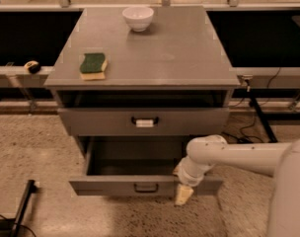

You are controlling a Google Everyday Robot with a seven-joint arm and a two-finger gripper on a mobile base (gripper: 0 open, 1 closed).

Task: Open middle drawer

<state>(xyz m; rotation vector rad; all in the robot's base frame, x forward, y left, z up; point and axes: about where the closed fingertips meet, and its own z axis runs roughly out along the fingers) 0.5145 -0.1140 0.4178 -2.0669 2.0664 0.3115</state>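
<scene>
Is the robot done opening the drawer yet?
Nearly. The middle drawer sticks far out, and you can see inside it. The gripper sits at the drawer's front edge, right of its black handle. The arm is still pulling the drawer further out.

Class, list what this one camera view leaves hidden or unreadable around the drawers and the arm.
1. Gripper, at the middle drawer's front right: whether it touches the drawer is hidden by the wrist.
2. White tag on the upper drawer: too small to read.
3. Space under the middle drawer: hidden by its pulled-out front.
</scene>
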